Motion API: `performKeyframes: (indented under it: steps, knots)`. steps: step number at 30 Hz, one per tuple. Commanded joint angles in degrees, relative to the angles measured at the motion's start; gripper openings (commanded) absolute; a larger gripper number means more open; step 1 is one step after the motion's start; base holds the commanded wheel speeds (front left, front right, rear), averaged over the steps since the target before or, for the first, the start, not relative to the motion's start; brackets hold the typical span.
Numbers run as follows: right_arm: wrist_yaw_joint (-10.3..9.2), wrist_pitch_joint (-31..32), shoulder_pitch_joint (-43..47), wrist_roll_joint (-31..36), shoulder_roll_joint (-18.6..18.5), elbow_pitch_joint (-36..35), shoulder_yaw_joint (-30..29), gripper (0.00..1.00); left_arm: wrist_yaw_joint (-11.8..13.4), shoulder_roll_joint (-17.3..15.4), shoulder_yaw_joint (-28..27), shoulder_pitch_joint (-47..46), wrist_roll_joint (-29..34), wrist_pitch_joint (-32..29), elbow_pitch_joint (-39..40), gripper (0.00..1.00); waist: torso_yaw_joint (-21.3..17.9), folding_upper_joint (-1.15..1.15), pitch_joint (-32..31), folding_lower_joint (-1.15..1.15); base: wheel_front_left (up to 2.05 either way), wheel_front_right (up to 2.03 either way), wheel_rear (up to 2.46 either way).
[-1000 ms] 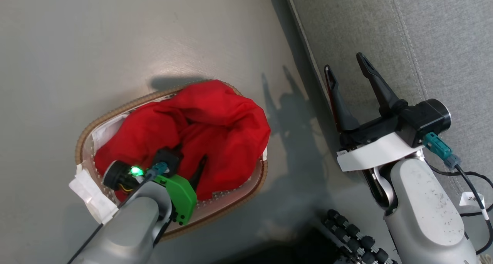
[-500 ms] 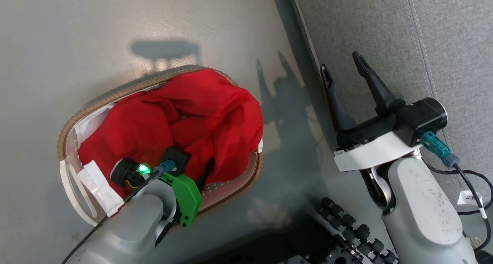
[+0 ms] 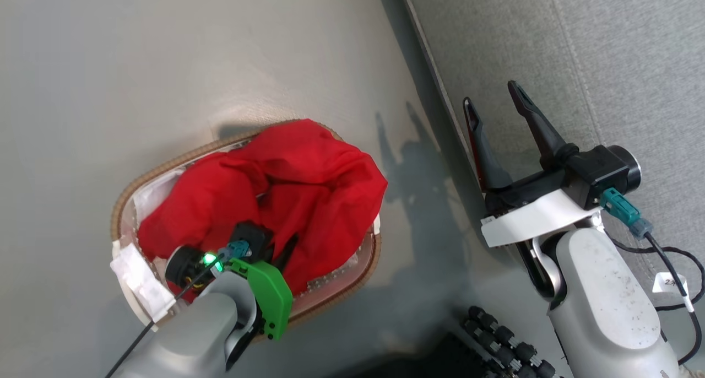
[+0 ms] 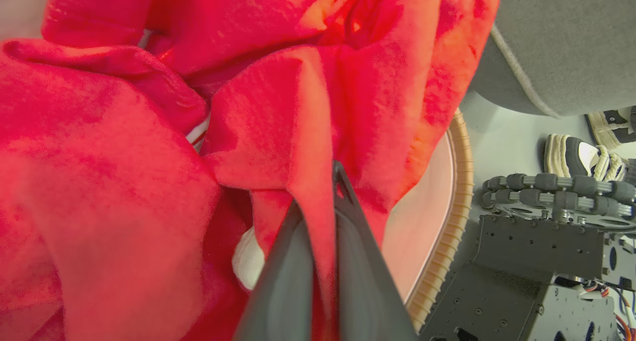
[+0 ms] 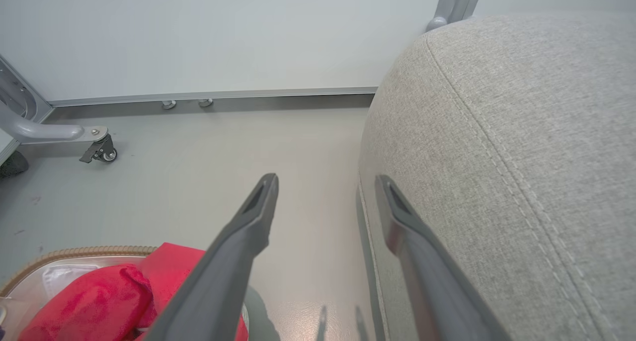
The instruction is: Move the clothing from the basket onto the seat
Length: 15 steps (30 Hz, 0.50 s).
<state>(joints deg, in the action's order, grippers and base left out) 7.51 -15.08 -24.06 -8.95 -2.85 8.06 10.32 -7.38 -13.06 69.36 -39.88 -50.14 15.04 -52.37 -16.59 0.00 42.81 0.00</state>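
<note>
Left jaws clenched on red clothing (image 3: 308, 174) in the basket (image 4: 462, 192).
Soft, light, floppy (likely to trail); a bunched fold holds best; right jaws open.

We count one basket (image 3: 376, 254), and in it one heap of red clothes (image 3: 308, 185). We cannot tell how many garments make up the heap. One striped white edge (image 4: 198, 132) peeks out between the plain red folds. There is one grey seat cushion (image 3: 606, 64).

We see two grippers, the left gripper (image 4: 320, 197) and the right gripper (image 3: 491, 91), each with two dark fingers (image 3: 537, 127), four in all. Past the basket we make out what look like two shoes (image 4: 571, 157). By the wall stand one caster wheel (image 5: 105, 153) and two small round feet (image 5: 169, 104).
</note>
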Motion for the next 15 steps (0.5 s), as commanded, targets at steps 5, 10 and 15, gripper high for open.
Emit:
performKeyframes:
  steps: [5,10,15]
  knots:
    - [-0.04,-0.13,2.23,0.90,-0.19,2.05,-0.61,1.00,-0.17,-0.07,-4.55,5.06,1.34,0.12,2.65,0.00,2.61,0.00,-10.43,0.00,0.00,0.00,0.00]
    - [-0.04,-0.13,5.82,1.55,-0.19,3.81,-2.09,1.00,-0.17,1.18,-9.56,10.80,4.23,0.13,4.65,0.00,4.47,0.00,-17.98,0.00,0.00,0.00,0.00]
    - [-0.04,-0.13,9.60,2.20,-0.20,5.05,-3.04,1.00,-0.17,2.25,-14.23,15.41,8.01,0.12,7.87,0.00,6.31,0.00,-24.05,0.00,0.00,0.00,0.00]
